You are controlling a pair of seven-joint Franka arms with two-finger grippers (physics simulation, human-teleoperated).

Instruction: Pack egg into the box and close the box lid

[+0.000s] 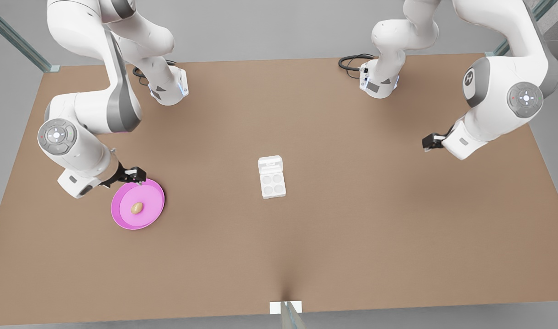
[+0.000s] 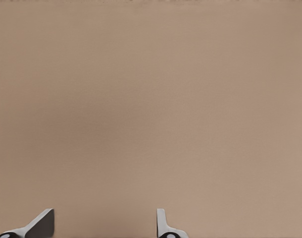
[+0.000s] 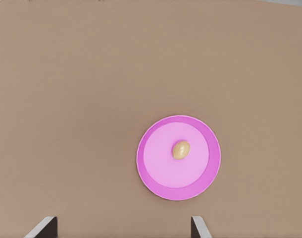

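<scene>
Right gripper (image 1: 139, 176), fingers apart and empty, hangs above the far rim of the pink plate (image 1: 153, 188). Just below and ahead of it, the egg (image 1: 136, 208) lies on its side at the plate's centre, untouched. Well away toward the table's middle sits the box (image 1: 272, 183), four cups bare, with the box lid (image 1: 270, 164) folded back flat beyond them. Farthest off, the left gripper (image 1: 428, 142) waits over bare table (image 2: 151, 99), fingers likewise apart. Likely risks: an off-centre pinch could roll the smooth egg across the plate, and a careless release could catch a cup edge
</scene>
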